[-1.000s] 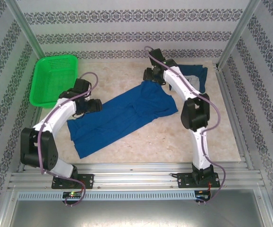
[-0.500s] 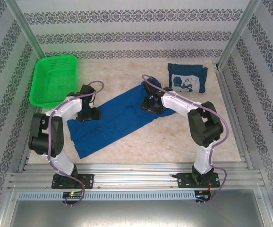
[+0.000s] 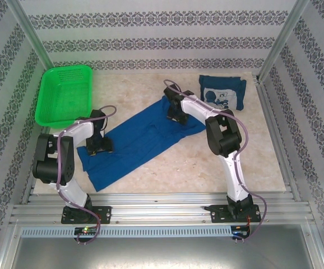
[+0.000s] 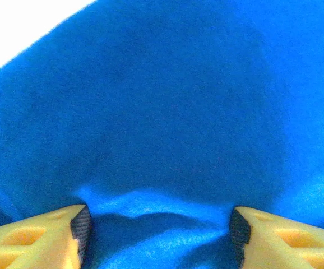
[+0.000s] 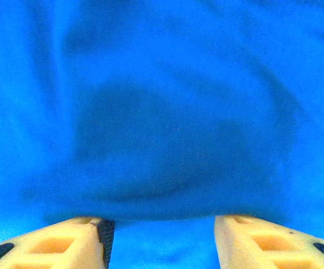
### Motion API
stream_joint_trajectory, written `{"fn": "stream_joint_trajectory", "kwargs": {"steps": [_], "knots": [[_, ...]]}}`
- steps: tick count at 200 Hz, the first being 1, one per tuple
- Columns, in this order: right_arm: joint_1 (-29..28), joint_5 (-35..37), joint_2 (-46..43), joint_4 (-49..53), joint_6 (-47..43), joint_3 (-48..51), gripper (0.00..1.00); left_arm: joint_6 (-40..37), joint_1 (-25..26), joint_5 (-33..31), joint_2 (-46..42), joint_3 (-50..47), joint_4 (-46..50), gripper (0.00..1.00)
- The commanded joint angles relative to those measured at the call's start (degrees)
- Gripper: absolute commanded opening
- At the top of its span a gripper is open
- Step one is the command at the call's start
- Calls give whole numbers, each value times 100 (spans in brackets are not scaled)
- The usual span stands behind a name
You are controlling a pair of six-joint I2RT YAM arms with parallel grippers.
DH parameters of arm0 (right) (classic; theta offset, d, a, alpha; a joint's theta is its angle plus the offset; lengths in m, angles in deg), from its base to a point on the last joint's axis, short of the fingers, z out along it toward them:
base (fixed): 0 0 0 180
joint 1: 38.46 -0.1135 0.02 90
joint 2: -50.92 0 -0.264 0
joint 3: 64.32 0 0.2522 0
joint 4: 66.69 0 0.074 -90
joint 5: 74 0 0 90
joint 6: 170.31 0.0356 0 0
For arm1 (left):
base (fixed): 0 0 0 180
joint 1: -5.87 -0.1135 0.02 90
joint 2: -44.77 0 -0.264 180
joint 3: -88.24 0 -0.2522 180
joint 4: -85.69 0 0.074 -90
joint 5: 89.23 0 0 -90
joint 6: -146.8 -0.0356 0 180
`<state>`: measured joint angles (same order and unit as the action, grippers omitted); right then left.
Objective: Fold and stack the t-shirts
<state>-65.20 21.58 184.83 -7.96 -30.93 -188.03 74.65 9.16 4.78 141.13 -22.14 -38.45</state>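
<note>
A royal-blue t-shirt (image 3: pixel 142 140) lies spread in a diagonal band across the table's middle. A second t-shirt (image 3: pixel 222 93) sits folded at the back right, print side up. My left gripper (image 3: pixel 100 148) is down on the spread shirt's left edge. In the left wrist view its jaws (image 4: pixel 159 227) stand open, with a raised wrinkle of blue cloth (image 4: pixel 167 112) between them. My right gripper (image 3: pixel 176 115) rests low on the shirt's far right end. Its jaws (image 5: pixel 159 232) are open too, straddling flat blue cloth (image 5: pixel 162 84).
A green mesh basket (image 3: pixel 64 95) stands at the back left. Patterned walls close in the table, and a metal rail runs along its near edge. Bare beige tabletop (image 3: pixel 218 162) lies to the right of the spread shirt.
The right arm swung from the back right down onto the shirt's far end, uncovering the folded shirt. The left gripper slid nearer along the left edge. The shirt's right bulge got narrower.
</note>
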Motion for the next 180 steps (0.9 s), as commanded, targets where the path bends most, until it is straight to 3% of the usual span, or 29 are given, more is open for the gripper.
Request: {"fn": "stream_joint_trajectory", "kwargs": {"steps": [1,42,64,85,112,132,151,163,180], "knots": [[30,-80,831,726,-37,-1032,53,200,-65,119,-292,-237,405,69],[124,-1138,2502,1025,-228,-3927,54,376,-74,542,-697,-508,631,71],[293,-2547,3016,-718,386,-4439,56,499,-66,1006,-879,-543,638,72],[412,-3159,3379,-2660,1473,-4650,59,603,-56,1542,-926,-457,570,73],[520,-3425,3679,-2781,1635,-5952,63,645,-48,2699,-1086,-281,335,76],[489,-3541,2633,-1884,491,-5471,65,715,-56,3269,-1454,-177,283,77],[329,-3084,1108,-908,-716,-4026,66,637,-106,3249,-1764,74,543,80],[207,-2852,151,-839,-994,-2754,66,408,-133,3068,-1823,304,768,81],[-25,-2314,-938,-851,-993,-1070,66,97,-244,2321,-1698,655,1142,83]]}}
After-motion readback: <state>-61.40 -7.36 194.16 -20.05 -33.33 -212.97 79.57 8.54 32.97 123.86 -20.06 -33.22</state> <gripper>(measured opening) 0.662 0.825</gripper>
